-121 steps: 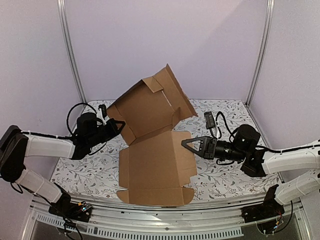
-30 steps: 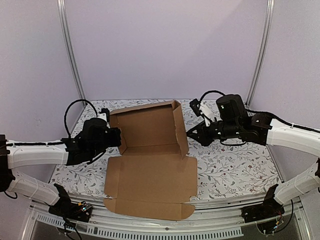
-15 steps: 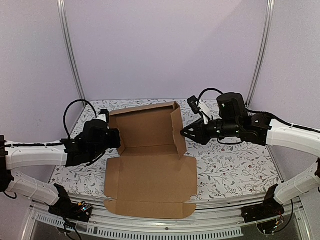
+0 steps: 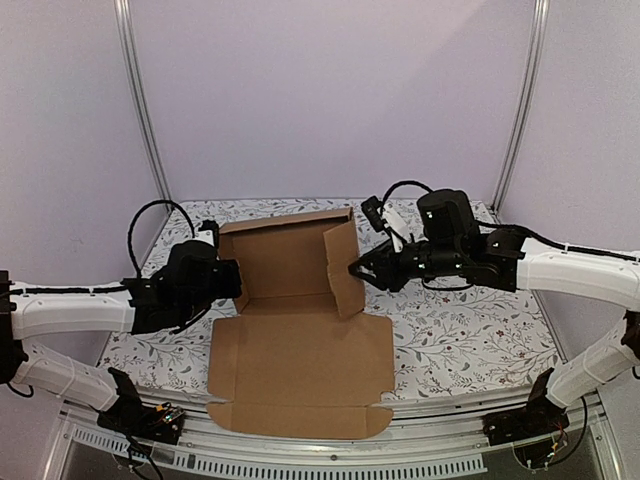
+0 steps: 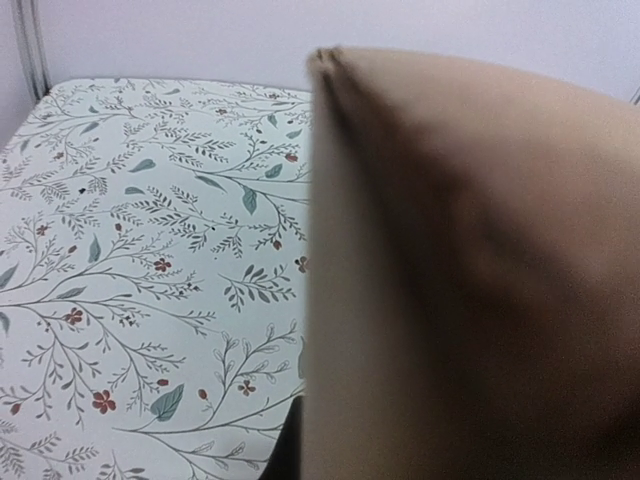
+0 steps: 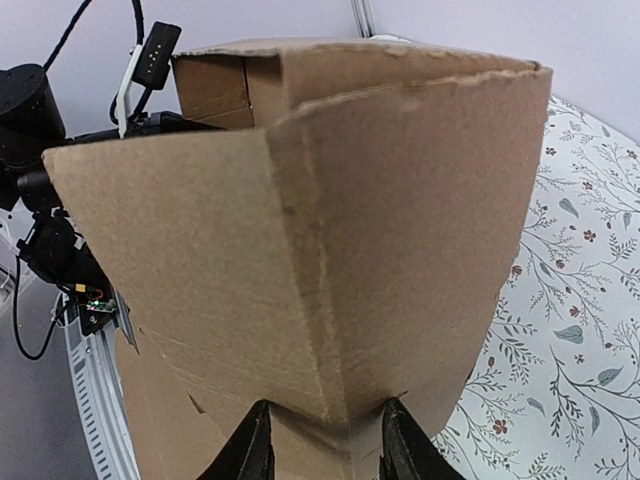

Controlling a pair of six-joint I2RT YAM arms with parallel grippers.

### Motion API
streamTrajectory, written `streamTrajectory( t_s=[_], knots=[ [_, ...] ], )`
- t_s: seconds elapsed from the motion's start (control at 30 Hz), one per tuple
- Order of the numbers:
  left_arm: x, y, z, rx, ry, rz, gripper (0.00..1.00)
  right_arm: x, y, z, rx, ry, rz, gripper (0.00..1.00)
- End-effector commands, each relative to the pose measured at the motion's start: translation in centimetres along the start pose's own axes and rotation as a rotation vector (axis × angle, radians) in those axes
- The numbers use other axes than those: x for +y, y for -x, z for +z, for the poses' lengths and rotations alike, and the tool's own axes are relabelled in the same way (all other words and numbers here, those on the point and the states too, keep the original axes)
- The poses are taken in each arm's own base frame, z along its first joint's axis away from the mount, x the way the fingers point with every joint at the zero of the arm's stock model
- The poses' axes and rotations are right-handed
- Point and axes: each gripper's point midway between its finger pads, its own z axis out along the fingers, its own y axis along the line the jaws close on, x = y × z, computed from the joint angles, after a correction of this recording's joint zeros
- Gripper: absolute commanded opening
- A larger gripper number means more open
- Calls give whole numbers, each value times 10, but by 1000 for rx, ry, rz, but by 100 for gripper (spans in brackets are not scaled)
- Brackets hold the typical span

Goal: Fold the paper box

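The paper box is a brown cardboard sheet. Its front panel lies flat on the table and its back wall stands upright. My left gripper is at the box's left side wall. In the left wrist view blurred cardboard fills the right side, and one dark finger shows beside its edge. My right gripper is open, and its fingertips press the outer face of the right side flap, which is swung inward. That flap fills the right wrist view.
A floral tablecloth covers the table. A metal rail runs along the near edge. Purple walls and two upright posts close the back. Cables loop over both wrists. My left arm shows behind the box in the right wrist view.
Four seconds ago the box was held tilted in the air; now it rests on the table. In the last second my right gripper moved left and swung the right flap inward. The left arm is still.
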Motion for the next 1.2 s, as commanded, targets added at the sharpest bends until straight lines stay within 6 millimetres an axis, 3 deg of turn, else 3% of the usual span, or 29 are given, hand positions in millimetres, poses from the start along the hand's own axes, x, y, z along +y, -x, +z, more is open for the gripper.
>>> streamTrajectory(
  t_s=[0.0,0.37,0.9,1.03,1.17],
  knots=[
    [-15,14,-6,-30,-34,-17,0,-7,13,10,-27,-87,-40,37],
    [-24,11,-3,-17,-17,18,0,-22,15,27,-34,-268,-74,43],
    [-43,11,-8,-20,-23,63,0,-47,31,29,-135,-438,-40,52],
    [-48,10,-10,-19,-30,69,0,-54,28,32,-137,-474,-38,50],
    [-53,8,-11,-17,-31,74,0,-56,32,37,-163,-482,-29,42]
  ],
)
